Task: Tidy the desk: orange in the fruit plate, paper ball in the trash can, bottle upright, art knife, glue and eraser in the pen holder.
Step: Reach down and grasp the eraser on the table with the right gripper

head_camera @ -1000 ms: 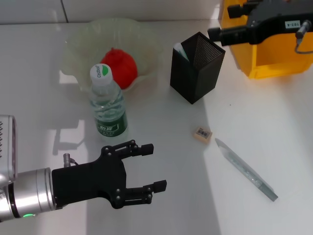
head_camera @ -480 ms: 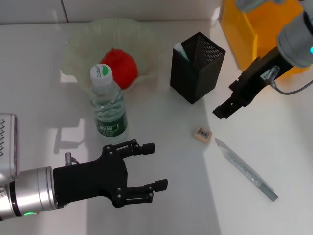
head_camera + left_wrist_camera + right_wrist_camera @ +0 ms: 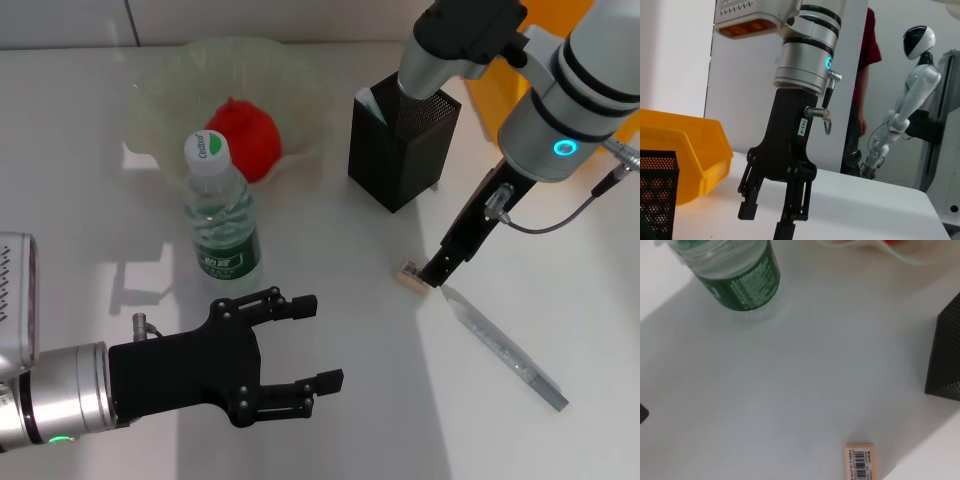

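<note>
The orange lies in the fruit plate. In front of the plate the bottle stands upright. The eraser lies on the desk, and my right gripper hangs just beside it, open, low over the surface. Right of the eraser lies the art knife. The black pen holder holds a pale item in its left corner that I cannot identify. My left gripper rests open at the front left. The paper ball is out of view.
The yellow trash can stands at the back right, largely behind my right arm. The left wrist view shows a person in red and a white humanoid robot beyond the desk.
My right arm swung from above the trash can down and leftward to the eraser. The left arm stayed put.
</note>
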### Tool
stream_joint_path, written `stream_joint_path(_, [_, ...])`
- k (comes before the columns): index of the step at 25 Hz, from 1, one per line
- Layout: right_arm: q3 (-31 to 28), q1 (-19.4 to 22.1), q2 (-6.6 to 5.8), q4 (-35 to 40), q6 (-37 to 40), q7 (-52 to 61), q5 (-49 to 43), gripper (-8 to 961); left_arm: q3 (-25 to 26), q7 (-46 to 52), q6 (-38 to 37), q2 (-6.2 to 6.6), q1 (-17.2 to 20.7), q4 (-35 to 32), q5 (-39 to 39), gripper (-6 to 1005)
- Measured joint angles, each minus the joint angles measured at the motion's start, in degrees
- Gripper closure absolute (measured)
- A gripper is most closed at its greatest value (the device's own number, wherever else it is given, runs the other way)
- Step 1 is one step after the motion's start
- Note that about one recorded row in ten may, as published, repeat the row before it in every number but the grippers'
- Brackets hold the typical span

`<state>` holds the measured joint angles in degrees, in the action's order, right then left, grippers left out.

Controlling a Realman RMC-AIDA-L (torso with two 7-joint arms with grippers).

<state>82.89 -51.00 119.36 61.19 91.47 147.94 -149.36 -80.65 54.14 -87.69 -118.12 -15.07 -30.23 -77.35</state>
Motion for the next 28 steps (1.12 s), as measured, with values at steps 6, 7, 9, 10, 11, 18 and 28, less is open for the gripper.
stream_joint_path(6, [0.9,-0.5,0.08,-2.9,-2.9,-0.1,0.0,179,0.3,0.0,0.0,0.0,-0.1,0.0,-1.1,187])
stream_joint_path(7, [1.0,-0.7,0.09,-3.4,-3.3,-0.2,0.0,183,0.3,0.0,0.0,0.0,-0.1,0.0,-1.1,187])
stream_joint_path(9, [1.4,-1.0,0.13,-4.5,-4.1,-0.2,0.0,189,0.3,0.0,0.0,0.0,-0.2,-0.1,-1.1,187])
stream_joint_path(10, [1.7,-1.1,0.16,-5.0,-4.4,-0.2,0.0,192,0.3,0.0,0.0,0.0,-0.3,-0.1,-1.1,187])
stream_joint_path(11, [1.9,-1.2,0.18,-5.3,-4.7,-0.2,0.1,196,0.3,0.0,0.0,-0.01,-0.3,-0.1,-1.1,187])
stream_joint_path(18, [4.0,-1.2,0.26,-6.8,-7.2,-0.2,0.3,219,0.3,0.0,0.0,-0.01,-0.5,-0.1,-1.1,187])
stream_joint_path(28, [4.1,-1.3,0.38,-8.4,-8.4,-0.3,1.8,271,0.3,0.0,0.1,-0.09,-0.7,-0.1,-1.2,187])
